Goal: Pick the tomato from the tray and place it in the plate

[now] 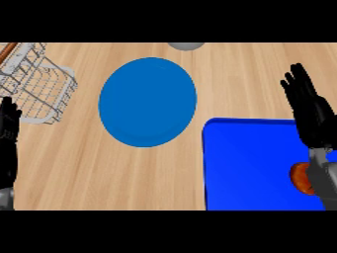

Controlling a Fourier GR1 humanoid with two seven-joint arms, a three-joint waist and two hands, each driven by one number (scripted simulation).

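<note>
The tomato (299, 179) is an orange-red ball on the blue tray (247, 163) at the lower right, mostly hidden behind my right forearm. A round blue plate (147, 102) lies on the wooden counter, left of the tray and a little farther back. My right hand (310, 109) is open with straight fingers pointing away, above the tray's far right corner and beyond the tomato, holding nothing. At the left edge my left hand (3, 136) rests open, fingers up.
A white wire basket (32, 81) stands at the far left with a brown handle grip. A grey round object (186, 45) shows at the counter's far edge behind the plate. Bare wood lies between plate and basket.
</note>
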